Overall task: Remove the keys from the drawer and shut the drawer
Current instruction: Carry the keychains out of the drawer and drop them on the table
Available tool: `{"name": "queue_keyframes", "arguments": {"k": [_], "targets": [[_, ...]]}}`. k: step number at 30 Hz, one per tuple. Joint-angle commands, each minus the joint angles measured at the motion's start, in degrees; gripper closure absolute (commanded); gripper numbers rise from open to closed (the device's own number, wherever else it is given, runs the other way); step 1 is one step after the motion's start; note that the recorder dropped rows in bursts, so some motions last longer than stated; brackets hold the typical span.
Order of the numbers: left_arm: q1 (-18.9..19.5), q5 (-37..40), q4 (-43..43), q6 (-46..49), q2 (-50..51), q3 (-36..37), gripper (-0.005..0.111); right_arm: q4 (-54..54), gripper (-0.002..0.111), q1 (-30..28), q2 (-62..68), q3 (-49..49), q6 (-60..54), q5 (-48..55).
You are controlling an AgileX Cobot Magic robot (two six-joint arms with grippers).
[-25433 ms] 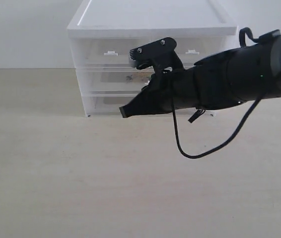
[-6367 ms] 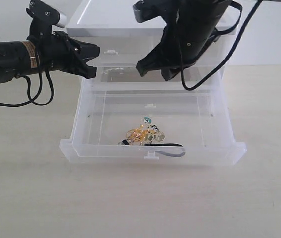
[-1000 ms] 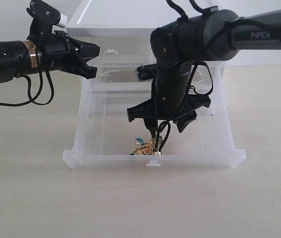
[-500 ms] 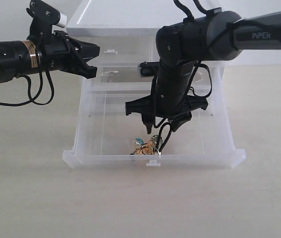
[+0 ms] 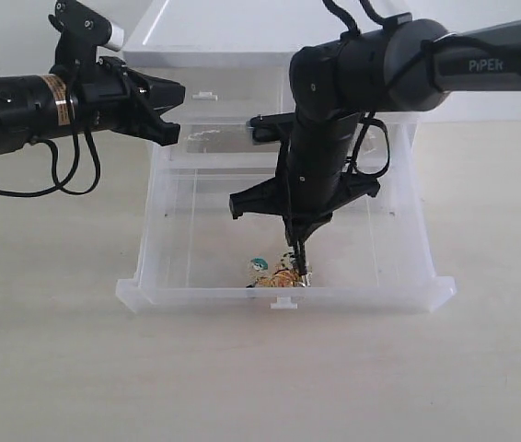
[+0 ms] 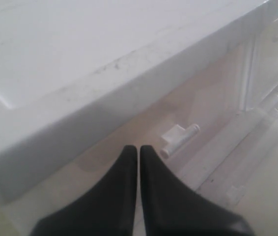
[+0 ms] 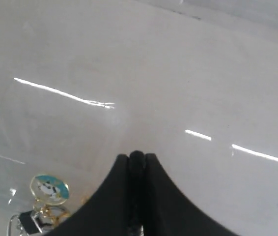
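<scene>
Black right pincer (image 5: 294,243) grips the keys (image 5: 279,273) by their strap inside the drawer (image 5: 196,296); left pincer (image 6: 139,149) clenched.

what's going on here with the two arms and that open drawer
The right claw is down inside the pulled-out bottom drawer of the white cabinet, shut on the thin black strap of the keys. The bunch is low near the drawer's front wall, not yet out of it. The left claw is shut and empty, hovering by the cabinet's top left corner.
</scene>
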Motion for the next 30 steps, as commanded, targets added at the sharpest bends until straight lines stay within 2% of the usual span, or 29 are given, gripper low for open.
{"name": "queue_keyframes", "arguments": {"k": [1, 9, 13, 16, 18, 22, 27, 30], "targets": [[1.5, 4.7, -16.0, -1.2, 0.1, -2.2, 0.103, -0.1, 0.109, -0.1, -4.7, 0.2, -2.8, 0.7], [1.5, 4.7, -16.0, -1.2, 0.1, -2.2, 0.103, -2.2, 0.109, -0.1, -15.6, 0.2, -4.0, 2.4], [1.5, 4.7, -16.0, -1.2, 0.1, -2.2, 0.103, -11.5, 0.109, -0.1, -24.5, 0.2, -0.6, 4.7], [1.5, 4.7, -16.0, -1.2, 0.1, -2.2, 0.103, -25.2, 0.109, -0.1, -30.3, 0.2, 6.4, 13.1], [1.5, 4.7, -16.0, -1.2, 0.1, -2.2, 0.103, -28.1, 0.109, -0.1, -32.7, 0.2, 6.4, 17.8], [1.5, 4.7, -16.0, -1.2, 0.1, -2.2, 0.103, -26.2, 0.109, -0.1, -34.0, 1.2, 6.1, 18.3], [1.5, 4.8, -16.0, -1.2, 0.1, -2.2, 0.103, -20.6, 0.109, -0.1, -35.5, 11.6, 7.5, 18.3], [1.5, 4.8, -16.0, -1.2, 0.1, -2.2, 0.103, -14.5, 0.109, -0.1, -36.8, 17.8, 7.0, 14.2]]}}
